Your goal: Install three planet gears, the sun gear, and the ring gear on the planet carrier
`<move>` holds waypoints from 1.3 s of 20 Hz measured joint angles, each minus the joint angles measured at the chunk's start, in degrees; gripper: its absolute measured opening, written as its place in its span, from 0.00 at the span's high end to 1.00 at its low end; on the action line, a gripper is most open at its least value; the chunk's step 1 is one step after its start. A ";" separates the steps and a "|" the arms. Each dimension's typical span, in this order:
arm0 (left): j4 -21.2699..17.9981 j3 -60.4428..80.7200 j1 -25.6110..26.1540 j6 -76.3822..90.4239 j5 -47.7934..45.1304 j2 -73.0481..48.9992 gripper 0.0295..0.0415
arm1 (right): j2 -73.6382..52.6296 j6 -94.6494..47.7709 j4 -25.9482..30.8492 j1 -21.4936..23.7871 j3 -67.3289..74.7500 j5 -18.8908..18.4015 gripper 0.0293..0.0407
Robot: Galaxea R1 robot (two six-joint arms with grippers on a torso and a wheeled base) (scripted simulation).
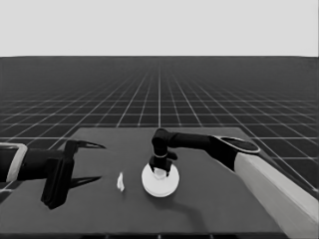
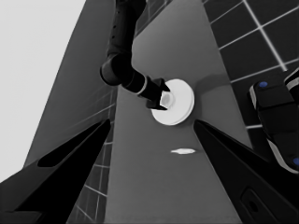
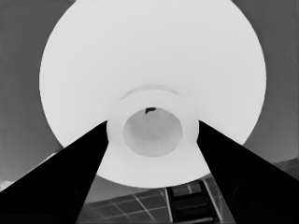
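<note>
Now the right gripper (image 1: pixel 159 172) stands straight down over the centre of the larger round part (image 1: pixel 160 187).
Its fingers (image 3: pixel 70 177) clasp the raised hub there (no gears show, presumably covered); the left gripper (image 1: pixel 82 163) waits open at the table's left end, a thin white piece (image 1: pixel 120 182) nearby.

The right gripper (image 1: pixel 159 171) stands right over the larger round part (image 1: pixel 160 183), so nothing else could come down there. A thin white piece (image 1: pixel 120 181) lies well apart, beside the parked left gripper (image 1: pixel 94 162). Its fingers probably have open table between them.
</note>
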 joint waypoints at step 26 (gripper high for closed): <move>0.00 0.00 0.00 0.00 0.00 0.00 0.25 | 0.01 10.69 -0.01 0.07 0.01 0.01 0.19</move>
